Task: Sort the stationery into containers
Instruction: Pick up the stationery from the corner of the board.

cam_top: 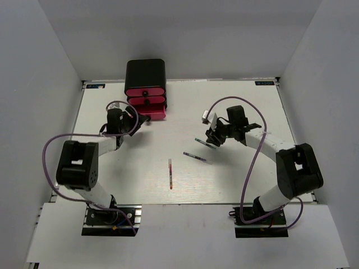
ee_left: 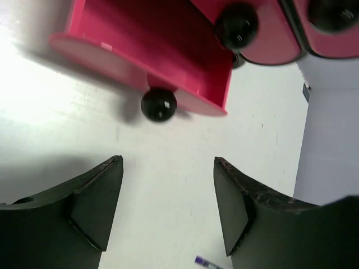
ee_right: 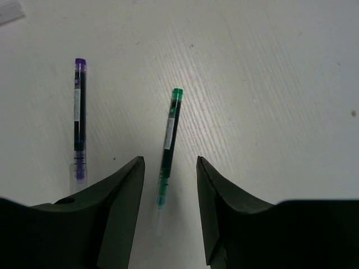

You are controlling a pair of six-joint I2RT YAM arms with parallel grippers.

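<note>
The black box (cam_top: pixel 145 70) holds three pink drawers; the bottom drawer (cam_top: pixel 152 115) is pulled out. In the left wrist view this open drawer (ee_left: pixel 151 56) shows its black knob (ee_left: pixel 159 105), and no item shows inside it. My left gripper (ee_left: pixel 168 162) is open and empty, just in front of that knob. My right gripper (ee_right: pixel 170 159) is open and low over the table, its fingers on either side of a green pen (ee_right: pixel 169 131) without touching it. A purple pen (ee_right: pixel 80 120) lies to its left. A red pen (cam_top: pixel 170 172) lies mid-table.
The red pen lies to the left of the right gripper; its clear end shows in the right wrist view (ee_right: pixel 11 12). The purple pen's tip shows in the left wrist view (ee_left: pixel 205 261). White walls enclose the table on three sides.
</note>
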